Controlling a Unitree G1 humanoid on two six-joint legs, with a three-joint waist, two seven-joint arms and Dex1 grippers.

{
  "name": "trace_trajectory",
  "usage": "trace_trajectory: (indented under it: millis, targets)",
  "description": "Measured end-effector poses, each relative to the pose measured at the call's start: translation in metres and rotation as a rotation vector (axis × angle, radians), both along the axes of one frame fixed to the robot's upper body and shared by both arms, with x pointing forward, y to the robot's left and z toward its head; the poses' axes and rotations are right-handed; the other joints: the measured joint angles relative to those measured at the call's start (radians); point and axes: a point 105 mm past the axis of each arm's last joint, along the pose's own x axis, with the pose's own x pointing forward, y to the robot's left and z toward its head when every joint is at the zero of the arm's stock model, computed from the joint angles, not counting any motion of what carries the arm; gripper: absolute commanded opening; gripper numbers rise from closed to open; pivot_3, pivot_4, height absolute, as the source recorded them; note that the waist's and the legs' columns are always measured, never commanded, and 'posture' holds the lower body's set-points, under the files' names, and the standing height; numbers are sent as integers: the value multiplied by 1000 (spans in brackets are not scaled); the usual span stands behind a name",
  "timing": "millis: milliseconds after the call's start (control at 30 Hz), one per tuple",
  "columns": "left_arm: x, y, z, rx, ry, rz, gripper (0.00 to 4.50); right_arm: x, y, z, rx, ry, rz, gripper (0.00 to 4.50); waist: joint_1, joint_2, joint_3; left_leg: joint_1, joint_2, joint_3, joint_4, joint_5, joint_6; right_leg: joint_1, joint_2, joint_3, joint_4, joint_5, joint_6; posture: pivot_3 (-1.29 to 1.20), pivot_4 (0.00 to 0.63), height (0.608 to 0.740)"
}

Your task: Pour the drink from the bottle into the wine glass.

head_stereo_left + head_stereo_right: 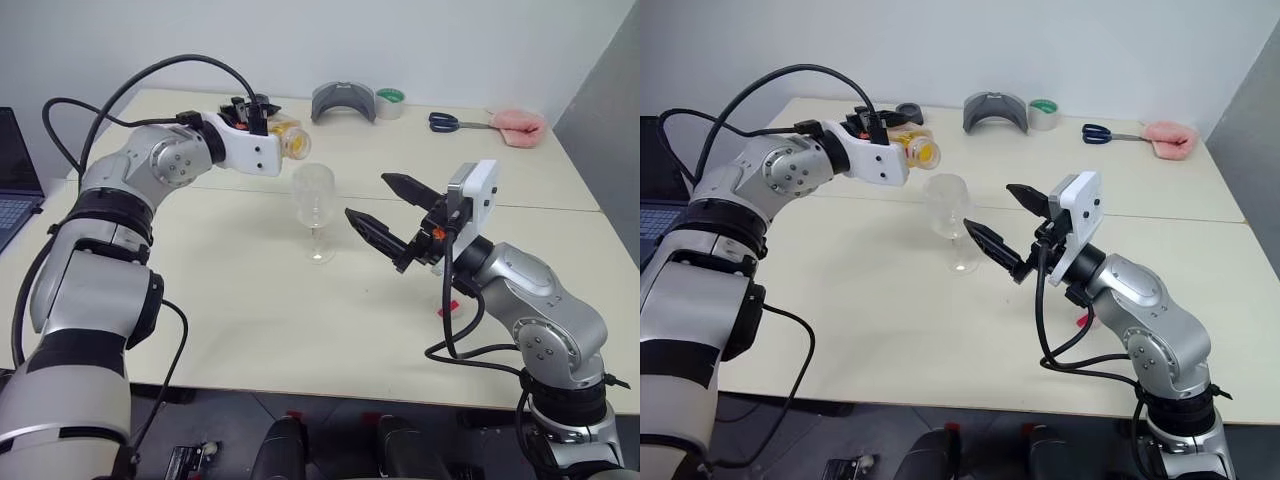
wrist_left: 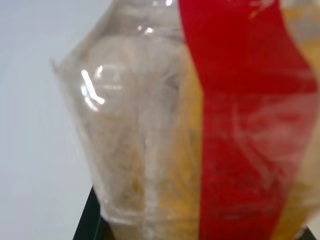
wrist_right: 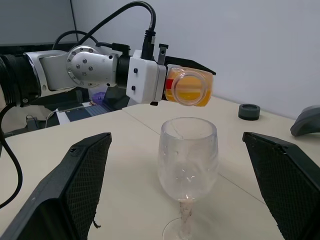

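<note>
My left gripper [image 1: 268,125] is shut on the bottle [image 1: 290,138], which lies tipped on its side in the air. The open mouth of the bottle [image 3: 189,89] points toward the right arm, just above and behind the rim of the wine glass [image 1: 315,200]. The orange drink [image 1: 923,152] pools inside the bottle. The wine glass [image 3: 188,155] stands upright on the table and its bowl looks clear. My right gripper [image 1: 367,196] is open beside the glass at bowl height, its fingers [image 3: 80,185] pointing toward it from just short of it, without touching it.
A laptop [image 1: 15,180] sits at the left table edge. Along the far edge are a dark round piece [image 1: 908,110], a grey curved object [image 1: 342,100], a tape roll [image 1: 390,100], scissors [image 1: 445,122] and a pink cloth [image 1: 518,125]. A small red piece [image 1: 447,305] lies under the right arm.
</note>
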Motion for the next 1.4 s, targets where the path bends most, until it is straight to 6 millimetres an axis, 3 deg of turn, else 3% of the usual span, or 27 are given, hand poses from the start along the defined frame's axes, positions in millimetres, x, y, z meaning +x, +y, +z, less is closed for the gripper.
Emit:
trace_trajectory:
  millis: [667, 1400]
  targets:
    - [1, -1, 13, 73, -79, 4, 1608, 1, 2, 0, 5, -1, -10, 4500, -1, 0, 0, 0, 0, 0, 8, 0, 0, 0, 0, 0, 7, 0, 0, 0, 150, 740]
    - [3, 6, 12, 146, -99, 34, 1608, 1, 2, 0, 3, -2, -5, 4500, 0, 0, 0, 0, 0, 1, 9, 0, 0, 0, 0, 0, 8, 0, 0, 0, 150, 740]
